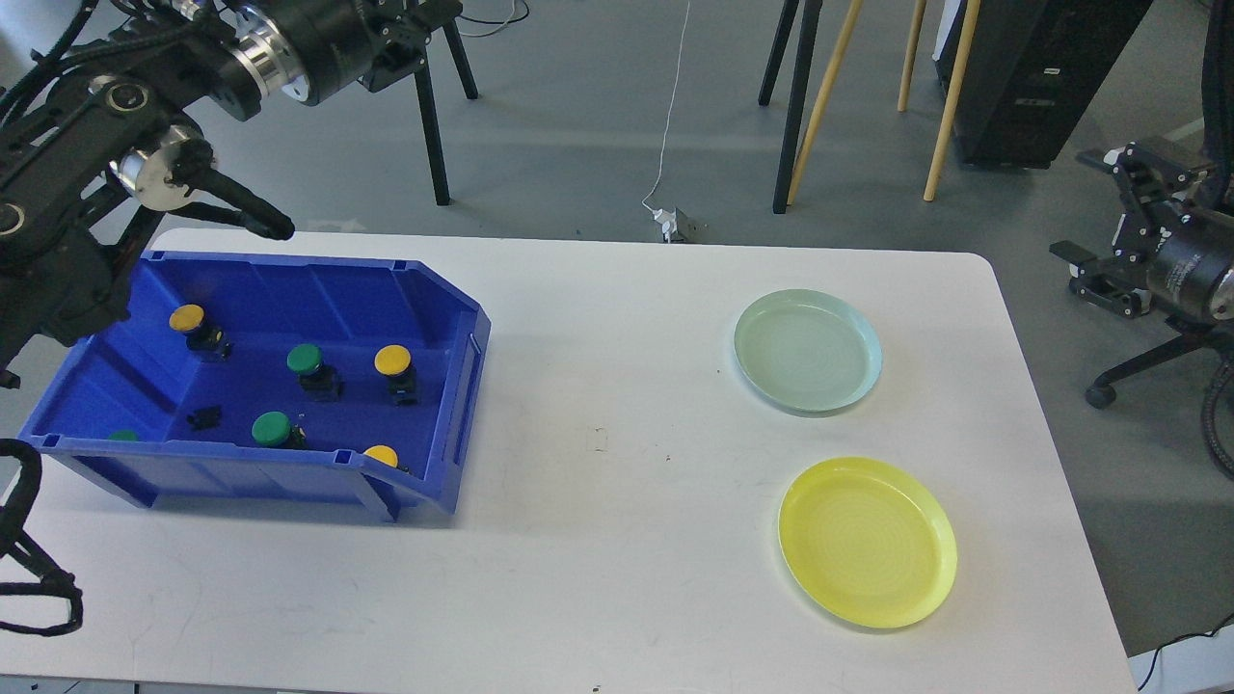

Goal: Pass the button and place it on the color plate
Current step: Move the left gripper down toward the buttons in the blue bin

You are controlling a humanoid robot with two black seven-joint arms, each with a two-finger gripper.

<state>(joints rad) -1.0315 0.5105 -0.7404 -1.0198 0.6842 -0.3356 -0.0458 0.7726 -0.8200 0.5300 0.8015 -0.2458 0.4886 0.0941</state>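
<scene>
Several buttons lie in a blue bin [453, 386] at the left of the table. They include a yellow button [187, 318], a second yellow button [392, 360], a green button [305, 360] and another green button [272, 428]. More are half hidden behind the bin's front wall. A pale green plate [808, 351] and a yellow plate [868, 542] sit empty at the right. My left gripper [405, 39] hangs high above the bin's far side, dark and indistinct. My right gripper [1087, 207] is off the table's right edge, its fingers apart and holding nothing.
A small black part [204, 417] lies loose in the bin. The white table [617, 463] is bare between bin and plates. Behind it on the floor are stand legs [434, 125], wooden poles [819, 96], a black cabinet [1032, 77] and a cable with a plug [670, 222].
</scene>
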